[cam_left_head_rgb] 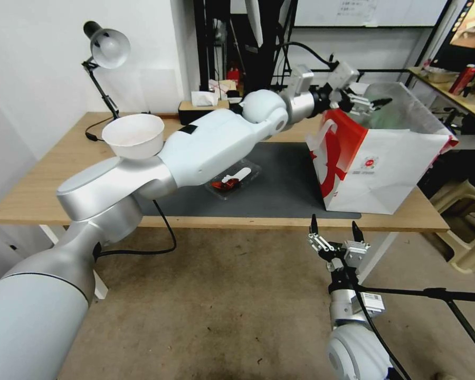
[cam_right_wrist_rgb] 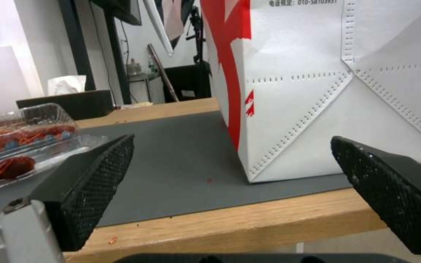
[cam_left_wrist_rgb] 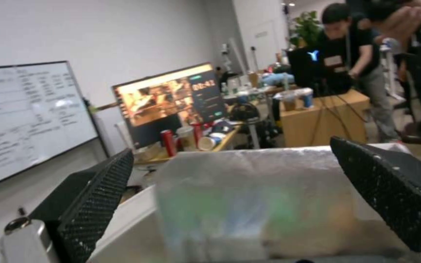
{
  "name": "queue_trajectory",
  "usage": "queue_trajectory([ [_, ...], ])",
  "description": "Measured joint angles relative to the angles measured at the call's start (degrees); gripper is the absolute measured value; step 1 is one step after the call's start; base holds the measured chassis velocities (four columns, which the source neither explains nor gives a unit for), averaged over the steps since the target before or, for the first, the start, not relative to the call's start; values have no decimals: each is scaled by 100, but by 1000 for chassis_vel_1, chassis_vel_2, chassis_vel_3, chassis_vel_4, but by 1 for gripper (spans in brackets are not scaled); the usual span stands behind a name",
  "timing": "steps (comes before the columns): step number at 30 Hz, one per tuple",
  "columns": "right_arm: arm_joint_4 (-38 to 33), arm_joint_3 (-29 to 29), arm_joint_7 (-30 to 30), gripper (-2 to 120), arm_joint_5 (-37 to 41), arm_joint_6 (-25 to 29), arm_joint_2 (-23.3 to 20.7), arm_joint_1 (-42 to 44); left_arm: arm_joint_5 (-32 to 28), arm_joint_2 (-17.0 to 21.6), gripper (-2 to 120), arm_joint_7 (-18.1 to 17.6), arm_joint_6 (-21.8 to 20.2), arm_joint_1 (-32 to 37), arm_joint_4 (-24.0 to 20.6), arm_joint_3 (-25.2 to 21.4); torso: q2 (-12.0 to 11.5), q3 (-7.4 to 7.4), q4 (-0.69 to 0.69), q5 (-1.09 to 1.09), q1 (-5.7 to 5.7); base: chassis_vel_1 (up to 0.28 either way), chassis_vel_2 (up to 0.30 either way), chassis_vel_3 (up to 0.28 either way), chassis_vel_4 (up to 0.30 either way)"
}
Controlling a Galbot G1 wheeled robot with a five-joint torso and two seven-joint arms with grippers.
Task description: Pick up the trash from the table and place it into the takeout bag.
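On the light-wood worktop (cam_left_head_rgb: 47,195), your left tool (cam_left_head_rgb: 365,103) hung released over the takeout bag (cam_left_head_rgb: 377,169); the remaining clear trash tray (cam_left_head_rgb: 233,179) lay to the left of it, nearer your idle, open right tool (cam_left_head_rgb: 335,232).

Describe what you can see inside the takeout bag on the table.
The takeout bag shows a clear plastic liner at its open top, with the open left end effector above it. Blurred green and blue shapes show through; the bag's walls hide its lower contents.

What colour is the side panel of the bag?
White with red shapes, on the bag; the head view shows it best.
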State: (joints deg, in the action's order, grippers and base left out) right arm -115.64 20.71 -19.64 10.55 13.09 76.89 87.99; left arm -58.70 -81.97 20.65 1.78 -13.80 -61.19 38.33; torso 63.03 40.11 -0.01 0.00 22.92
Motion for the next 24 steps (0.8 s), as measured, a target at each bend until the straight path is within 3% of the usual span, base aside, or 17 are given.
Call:
queue_trajectory([
  [5, 0, 0, -2, 100, -8, -5, -14, 3, -70, 465, 100, -104, -95, 242, -292, -308, 0, 0, 2, -1, 0, 0, 0, 0, 0],
  [19, -7, -7, -10, 100, -22, -31, -39, 3, -68, 1231, 100, -283, -167, 960, -784, -915, 0, 0, 0, 0, 0, 0, 0, 0, 0],
  [24, 21, -48, -11, 100, -49, -37, -31, -1, -17, 1770, 100, -355, -151, 1418, -1055, -1281, 0, 0, 1, 0, 0, 0, 0, 0, 0],
])
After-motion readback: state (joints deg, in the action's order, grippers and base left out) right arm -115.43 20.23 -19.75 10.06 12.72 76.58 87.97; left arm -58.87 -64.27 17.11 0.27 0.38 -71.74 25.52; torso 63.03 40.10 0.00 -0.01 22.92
